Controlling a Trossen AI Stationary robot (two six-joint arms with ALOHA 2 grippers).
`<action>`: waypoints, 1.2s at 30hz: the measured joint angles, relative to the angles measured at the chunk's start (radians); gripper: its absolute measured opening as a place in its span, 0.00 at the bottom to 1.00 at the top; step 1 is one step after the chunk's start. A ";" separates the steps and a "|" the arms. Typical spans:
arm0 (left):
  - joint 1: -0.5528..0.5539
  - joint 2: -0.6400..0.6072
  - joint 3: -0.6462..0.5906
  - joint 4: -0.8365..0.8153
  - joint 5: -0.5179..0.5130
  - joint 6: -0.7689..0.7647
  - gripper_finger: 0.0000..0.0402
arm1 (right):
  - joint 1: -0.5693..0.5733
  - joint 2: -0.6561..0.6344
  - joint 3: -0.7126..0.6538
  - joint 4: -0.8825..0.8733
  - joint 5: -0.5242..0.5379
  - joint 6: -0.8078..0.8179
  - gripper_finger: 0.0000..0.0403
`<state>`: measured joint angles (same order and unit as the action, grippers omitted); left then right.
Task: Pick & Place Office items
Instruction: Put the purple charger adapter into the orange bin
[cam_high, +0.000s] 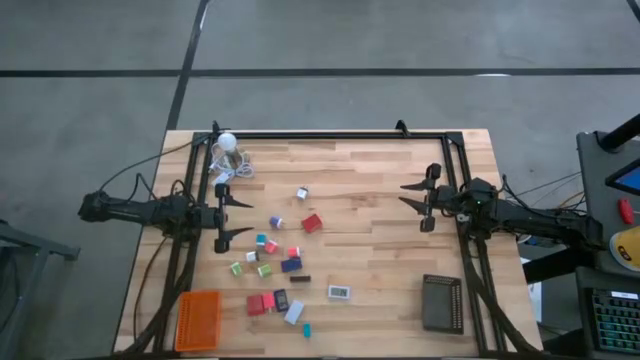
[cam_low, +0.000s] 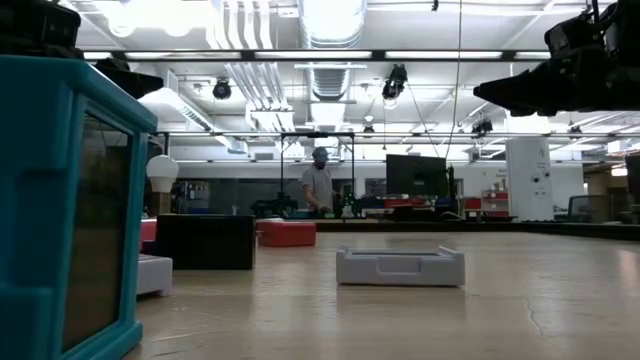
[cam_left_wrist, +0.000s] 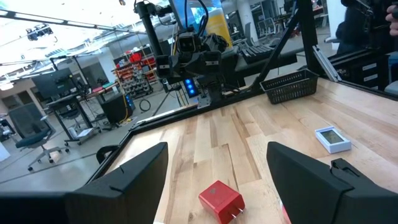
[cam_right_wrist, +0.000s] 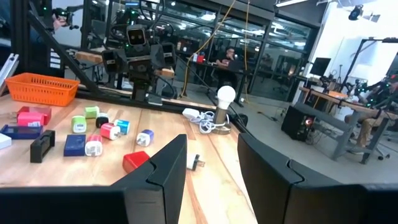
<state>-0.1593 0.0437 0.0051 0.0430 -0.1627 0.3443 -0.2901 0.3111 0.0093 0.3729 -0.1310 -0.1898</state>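
Note:
Several small office items (cam_high: 282, 268) lie scattered flat on the wooden table's middle and near-left part: a red block (cam_high: 312, 223), pink, green, navy and black pieces, and a white flat piece (cam_high: 339, 292). My left gripper (cam_high: 240, 217) is open, held above the table left of the pile. In its wrist view the red block (cam_left_wrist: 221, 200) lies between and beyond the fingers. My right gripper (cam_high: 412, 196) is open, held above the table's right half, right of the pile. Its wrist view shows the items (cam_right_wrist: 87, 135) farther off.
An orange ribbed tray (cam_high: 198, 320) sits at the near left corner, a black ribbed tray (cam_high: 442, 302) at the near right. A white bulb with coiled cord (cam_high: 229, 158) lies at the far left. Bare wood lies between the pile and the right arm. A person (cam_low: 318, 186) stands far behind.

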 joint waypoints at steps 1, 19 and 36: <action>0.000 0.000 0.000 0.000 0.000 0.000 0.69 | 0.000 0.000 0.000 0.000 0.000 0.004 0.35; 0.000 0.000 0.000 0.000 0.000 0.000 0.69 | 0.000 -0.001 0.000 0.000 0.000 -0.004 0.35; 0.000 0.000 0.000 0.000 0.000 0.000 0.69 | 0.000 -0.001 0.000 -0.001 0.000 -0.005 0.35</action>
<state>-0.1594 0.0438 0.0053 0.0429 -0.1627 0.3443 -0.2905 0.3099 0.0093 0.3717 -0.1310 -0.1944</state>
